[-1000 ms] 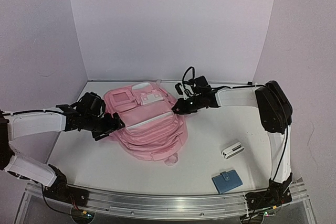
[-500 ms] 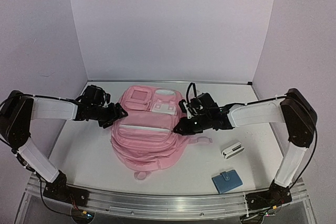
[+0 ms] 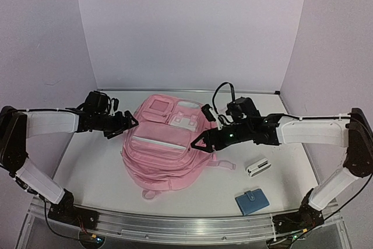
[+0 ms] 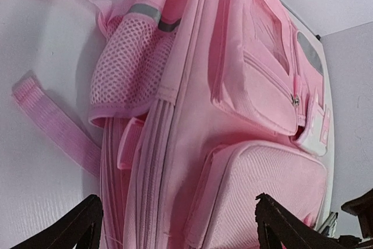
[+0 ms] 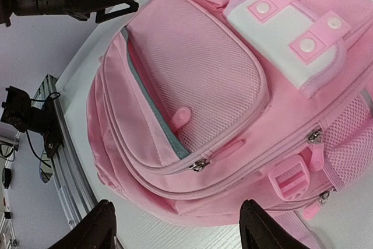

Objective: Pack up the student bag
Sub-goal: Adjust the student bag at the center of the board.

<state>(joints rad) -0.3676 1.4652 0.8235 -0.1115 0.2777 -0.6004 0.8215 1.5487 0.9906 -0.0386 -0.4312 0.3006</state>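
The student bag point(image 3: 166, 151) lies flat, front side up, in the middle of the white surface point(image 3: 87, 170). Its bottom end is toward the back wall and its top end toward the arms' bases.

The left pincer point(image 3: 125, 127) is spread open and holds nothing. It sits at the bag's far left corner, pointing across at it. From the left wrist, its two fingers point(image 4: 78, 225) stand wide apart, with the bag's side filling the space ahead. A mesh side pocket point(image 4: 125, 80) lies ahead to the left, and a loose pink strap point(image 4: 55, 126) trails over bare surface farther left. Whether the fingertips touch the fabric cannot be told. Behind this pincer, bare surface runs back to the left wall.

The right pincer point(image 3: 200, 127) is open too and grips nothing. It reaches in over the bag's right edge, about level with the front pockets. From the right wrist, its fingers point(image 5: 99, 228) frame the mesh-faced front pocket point(image 5: 195, 80), whose curved zip edge runs just ahead of them. The white snap flap point(image 5: 291, 36) lies ahead to the right. Beyond the bag's far edge, the other pincer faces this one.

Behind the right pincer and off to the side, toward the near rail, a small white case point(image 3: 257, 167) lies near the bag's right edge. A blue wallet point(image 3: 252, 201) lies closer to the rail, and bare surface separates the two.
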